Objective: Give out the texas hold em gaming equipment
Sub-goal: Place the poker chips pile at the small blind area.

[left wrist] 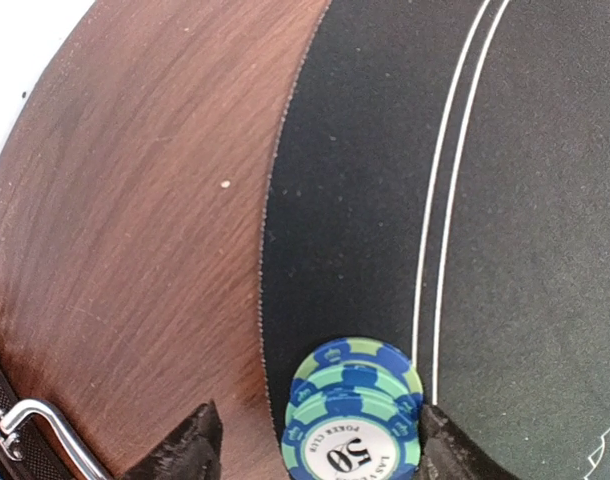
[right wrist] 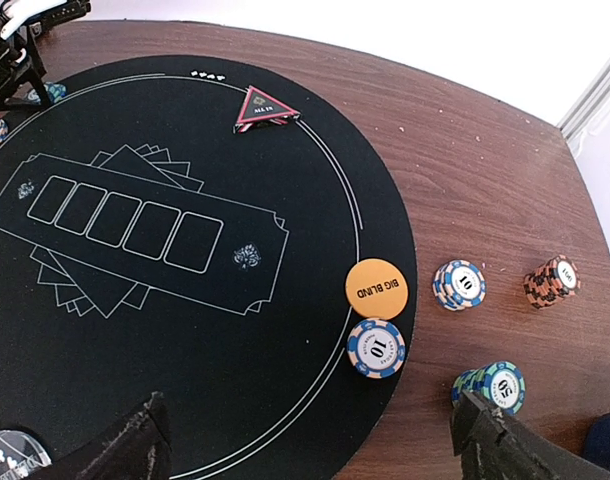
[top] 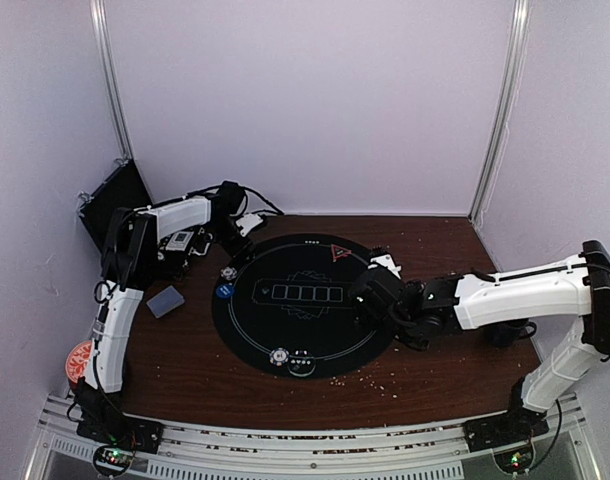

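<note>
A stack of teal-and-blue poker chips (left wrist: 353, 415) rests on the black mat's (left wrist: 365, 180) left edge. My left gripper (left wrist: 310, 450) straddles it, open: the left finger stands apart from the chips and the right finger (left wrist: 440, 450) is against them. From above, that gripper (top: 233, 262) is at the mat's upper left. My right gripper (right wrist: 315, 445) hangs open over the mat's right side, holding nothing. Below it lie an orange Big Blind button (right wrist: 376, 288) and a blue-and-cream chip stack (right wrist: 376, 347). A red triangle marker (right wrist: 264, 108) stands at the far rim.
Off the mat to the right stand three chip stacks: blue-and-cream (right wrist: 459, 284), orange-and-black (right wrist: 551, 281), teal (right wrist: 490, 386). A grey card deck (top: 166, 301) and blue button (top: 224, 291) lie left. Chips (top: 279, 356) sit at the near rim. A red-topped can (top: 78, 358) is far left.
</note>
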You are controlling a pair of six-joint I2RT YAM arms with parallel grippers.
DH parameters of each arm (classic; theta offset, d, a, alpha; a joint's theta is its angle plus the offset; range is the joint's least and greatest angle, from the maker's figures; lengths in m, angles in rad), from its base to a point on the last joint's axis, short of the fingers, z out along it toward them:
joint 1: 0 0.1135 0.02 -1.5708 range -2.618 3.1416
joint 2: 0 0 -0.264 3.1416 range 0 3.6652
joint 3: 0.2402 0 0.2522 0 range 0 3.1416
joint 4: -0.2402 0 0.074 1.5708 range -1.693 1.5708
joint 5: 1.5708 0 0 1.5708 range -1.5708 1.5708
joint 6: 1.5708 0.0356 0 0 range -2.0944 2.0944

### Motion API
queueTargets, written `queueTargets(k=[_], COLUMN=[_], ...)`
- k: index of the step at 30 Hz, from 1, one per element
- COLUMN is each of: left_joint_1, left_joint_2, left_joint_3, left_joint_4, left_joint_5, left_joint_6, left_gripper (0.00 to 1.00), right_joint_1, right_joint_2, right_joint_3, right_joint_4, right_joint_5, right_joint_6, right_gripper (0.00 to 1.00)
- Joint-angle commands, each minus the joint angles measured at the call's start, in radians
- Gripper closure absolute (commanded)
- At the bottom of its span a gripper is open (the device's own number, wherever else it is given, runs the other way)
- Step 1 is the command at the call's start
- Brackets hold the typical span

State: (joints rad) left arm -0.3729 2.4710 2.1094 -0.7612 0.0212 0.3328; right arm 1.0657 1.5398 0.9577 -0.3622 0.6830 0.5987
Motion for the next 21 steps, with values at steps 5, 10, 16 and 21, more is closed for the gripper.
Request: queueTargets(k=[5, 10, 16, 21], left_joint_1=[-0.008, -0.009, -0.018, -0.030], left_joint_2=[0.071, 0.094, 0.088, 0.064], left_joint_3=[0.024, 0.066, 0.087, 0.084], left_joint_4=[-0.089, -0.090, -0.089, -0.088], left_joint_5=[-0.023, -0.016, 0.056, 0.113], left_joint_6=[0.035, 0.012, 0.021, 0.030], left_gripper=[0.26, 0.23, 0.20, 0.14], right_joint_1=[0.010, 0.013, 0.014, 0.015], right_joint_2=[0.013, 0.011, 0.015, 0.018], right_joint_3=[0.026, 0.027, 0.027, 0.030], right_joint_4=[-0.019, -0.020, -0.020, -0.020], right_joint_5=[0.041, 0.041, 0.044, 0.044], right_joint_6=[0.005, 0.005, 0.004, 0.003], right_gripper=[0.01, 0.01, 0.01, 0.00])
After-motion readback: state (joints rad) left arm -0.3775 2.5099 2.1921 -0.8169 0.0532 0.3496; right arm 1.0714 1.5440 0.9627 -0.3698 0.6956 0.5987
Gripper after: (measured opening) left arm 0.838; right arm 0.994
